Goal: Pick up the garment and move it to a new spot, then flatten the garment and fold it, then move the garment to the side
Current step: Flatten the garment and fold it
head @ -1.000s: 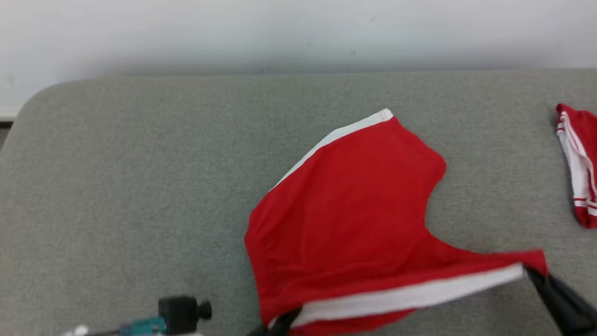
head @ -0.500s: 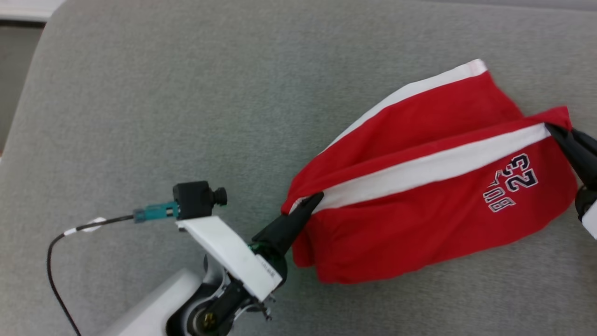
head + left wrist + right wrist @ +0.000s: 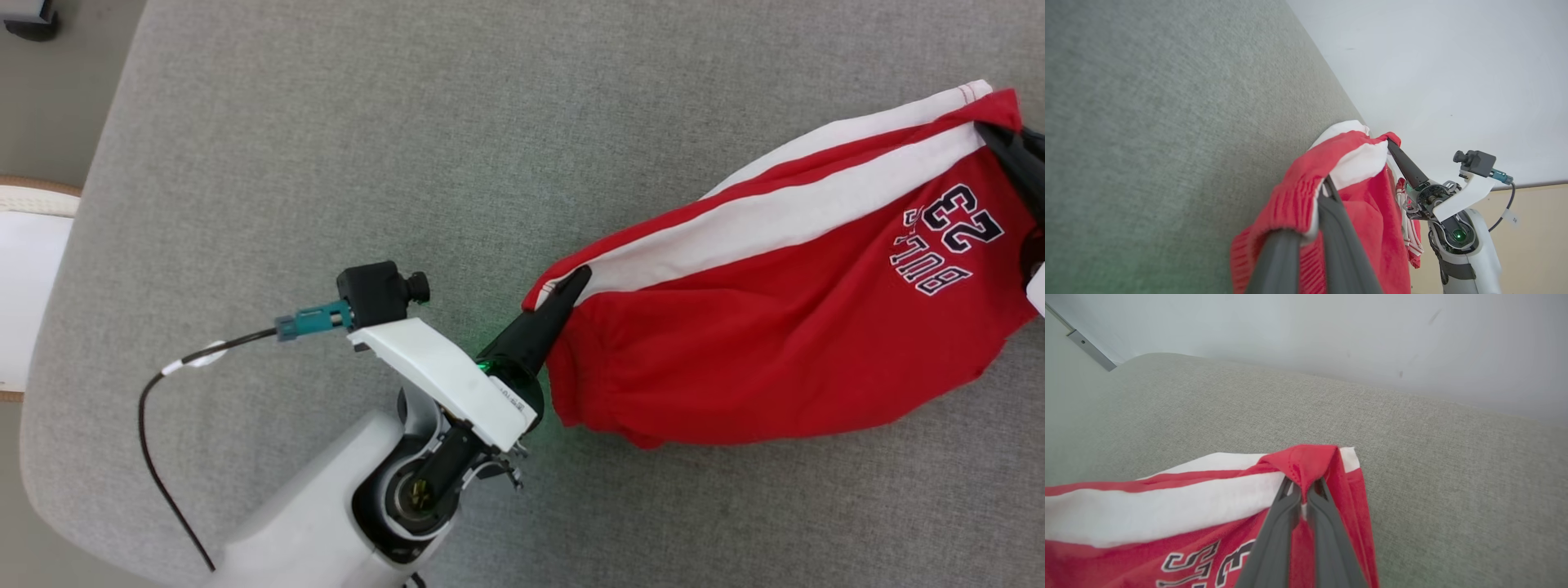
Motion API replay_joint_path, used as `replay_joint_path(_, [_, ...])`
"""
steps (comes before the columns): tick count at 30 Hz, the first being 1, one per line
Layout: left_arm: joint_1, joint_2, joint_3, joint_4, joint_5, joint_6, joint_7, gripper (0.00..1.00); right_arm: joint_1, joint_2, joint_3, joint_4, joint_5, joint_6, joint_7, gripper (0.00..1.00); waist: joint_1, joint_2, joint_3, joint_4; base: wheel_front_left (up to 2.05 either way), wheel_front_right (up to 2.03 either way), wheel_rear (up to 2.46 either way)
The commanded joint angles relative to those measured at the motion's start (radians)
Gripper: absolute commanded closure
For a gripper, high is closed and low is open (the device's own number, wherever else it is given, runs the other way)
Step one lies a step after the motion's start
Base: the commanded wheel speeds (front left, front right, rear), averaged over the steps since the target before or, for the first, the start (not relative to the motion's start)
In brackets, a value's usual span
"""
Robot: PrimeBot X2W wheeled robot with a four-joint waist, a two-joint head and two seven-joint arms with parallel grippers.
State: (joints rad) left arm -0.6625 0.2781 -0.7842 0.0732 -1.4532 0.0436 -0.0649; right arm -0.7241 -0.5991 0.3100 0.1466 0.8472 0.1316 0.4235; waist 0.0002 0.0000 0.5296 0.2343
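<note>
The left end effector (image 3: 575, 282) was closed, its two dark fingers pinched on one corner of the red basketball shorts (image 3: 784, 327), right where the white side stripe (image 3: 775, 224) met the edge. In the left wrist view those fingers (image 3: 1331, 220) lay tight together with red ribbed cloth bunched over them. The right end effector (image 3: 992, 135) was also clamped, gripping the opposite corner at the far right of the head view. In the right wrist view a peak of red fabric was folded over its closed tips.

The shorts hung stretched between the two grips over the right part of the grey fabric-covered bench (image 3: 326, 163), with the stripe running taut from one corner to the other. The navy-and-white number 23 (image 3: 963, 214) and the lettering beside it read upside down near the right grip. Whether the sagging lower edge touched the bench could not be told.

A small black wrist camera (image 3: 380, 294) with a teal connector and black cable (image 3: 155, 425) sat on the left arm's white bracket. A pale wall (image 3: 1331, 335) rose behind the bench.
</note>
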Motion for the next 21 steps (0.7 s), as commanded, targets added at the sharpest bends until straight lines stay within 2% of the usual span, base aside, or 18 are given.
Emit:
replay_joint_path(1, [-0.007,0.000,-0.002,0.015,0.009,-0.004,-0.005,0.88,-0.019,-0.006,0.002,0.006,-0.011,-0.002,-0.006,0.91,-0.0002,0.0000,0.005,0.003,0.00,0.00,0.00])
replay_joint_path(2, [-0.005,-0.004,-0.001,0.025,0.011,-0.001,-0.009,0.69,-0.024,-0.007,0.006,0.008,-0.017,-0.002,-0.015,0.58,-0.0002,0.0000,0.007,0.004,0.00,0.00,0.00])
replay_joint_path(3, [-0.005,-0.006,-0.001,0.036,0.015,0.004,-0.015,0.55,-0.028,-0.007,0.009,0.015,-0.017,-0.002,-0.019,0.00,-0.0002,0.0000,0.008,0.004,0.00,0.00,0.00])
replay_joint_path(4, [-0.007,-0.008,-0.003,0.043,0.019,0.002,-0.016,0.16,-0.030,-0.004,0.013,0.020,-0.016,-0.002,-0.021,0.00,-0.0002,0.0000,0.008,0.004,0.00,0.00,0.00])
replay_joint_path(5, [-0.006,-0.009,-0.004,0.049,0.023,0.002,-0.020,0.00,-0.031,-0.004,0.017,0.022,-0.019,-0.002,-0.025,0.00,-0.0002,0.0000,0.007,0.003,0.00,0.00,0.00])
replay_joint_path(9, [0.001,0.012,-0.023,0.061,0.069,0.025,-0.044,0.00,-0.018,-0.016,0.029,0.021,-0.019,-0.002,-0.049,0.00,-0.0002,0.0000,-0.002,-0.007,0.00,0.00,0.00])
replay_joint_path(13, [0.011,0.056,-0.053,0.052,0.173,0.065,-0.084,0.00,0.006,-0.048,0.036,0.008,-0.007,-0.002,-0.041,0.00,-0.0002,0.0000,-0.018,-0.020,0.00,0.00,0.00])
replay_joint_path(17, [0.002,0.114,-0.104,0.032,0.375,0.150,-0.163,0.00,0.027,-0.088,0.026,0.002,0.025,-0.002,0.004,0.00,-0.0002,0.0000,-0.028,-0.023,0.00,0.00,0.00])
replay_joint_path(21, [0.034,0.123,-0.098,-0.002,0.508,0.220,-0.193,0.00,0.040,-0.109,0.001,0.015,0.040,-0.002,0.050,0.00,-0.0002,0.0000,-0.025,-0.010,0.00,0.00,0.00])
